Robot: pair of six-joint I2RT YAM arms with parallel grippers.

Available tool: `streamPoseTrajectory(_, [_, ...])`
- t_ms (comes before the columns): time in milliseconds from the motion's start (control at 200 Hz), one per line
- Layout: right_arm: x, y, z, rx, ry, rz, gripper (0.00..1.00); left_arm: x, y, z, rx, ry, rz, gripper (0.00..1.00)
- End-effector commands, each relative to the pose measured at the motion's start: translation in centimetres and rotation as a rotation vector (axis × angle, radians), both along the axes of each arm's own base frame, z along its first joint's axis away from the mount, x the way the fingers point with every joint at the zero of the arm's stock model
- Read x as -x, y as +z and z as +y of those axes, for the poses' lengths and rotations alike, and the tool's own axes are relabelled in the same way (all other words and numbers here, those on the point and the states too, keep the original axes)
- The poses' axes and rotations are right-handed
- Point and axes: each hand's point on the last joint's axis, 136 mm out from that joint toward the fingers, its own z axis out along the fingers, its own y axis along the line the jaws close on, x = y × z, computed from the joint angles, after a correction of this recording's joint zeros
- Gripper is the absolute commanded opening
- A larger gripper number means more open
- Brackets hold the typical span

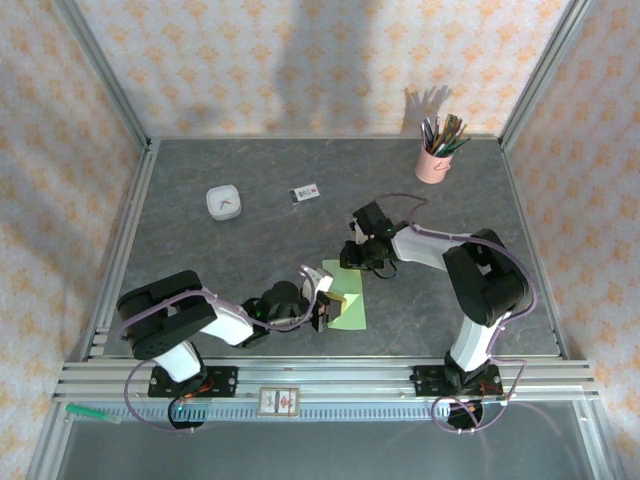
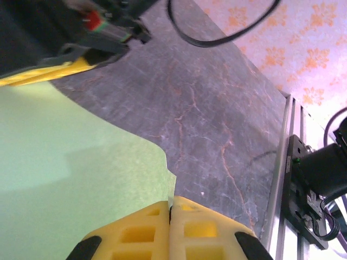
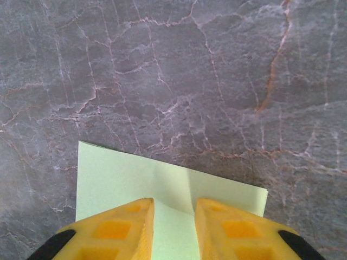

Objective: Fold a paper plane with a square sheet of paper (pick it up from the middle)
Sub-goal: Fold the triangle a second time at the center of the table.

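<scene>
Top external shows the pencil cup (image 1: 433, 160); right wrist, a creased sheet (image 3: 119, 176).

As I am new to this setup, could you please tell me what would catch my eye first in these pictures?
The pale green sheet near the grey table's front edge stands out first, with both arms meeting at it. The left tool is shut on its edge, while the right tool stands open over the sheet. A pink pencil cup sits in the far right corner.
</scene>
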Motion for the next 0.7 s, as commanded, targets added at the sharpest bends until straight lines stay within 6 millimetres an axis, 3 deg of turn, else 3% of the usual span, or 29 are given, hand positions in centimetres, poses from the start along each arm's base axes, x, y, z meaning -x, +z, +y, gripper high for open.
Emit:
streamPoseTrajectory(0, [1.0,-2.3,-1.6,0.07,-0.002,0.035,0.27,-0.3,0.4,0.5,0.085,0.022,0.064,0.0])
streamPoseTrajectory(245, [1.3,-3.0,-2.0,0.095,0.003,0.044,0.25,-1.1,-0.7,2.1,0.101,0.071,0.124,0.0])
streamPoseTrajectory(696, [1.1,-3.4,-2.1,0.11,0.01,0.046,0.25,-2.0,-3.4,3.2,-0.002,0.109,0.181,0.0])
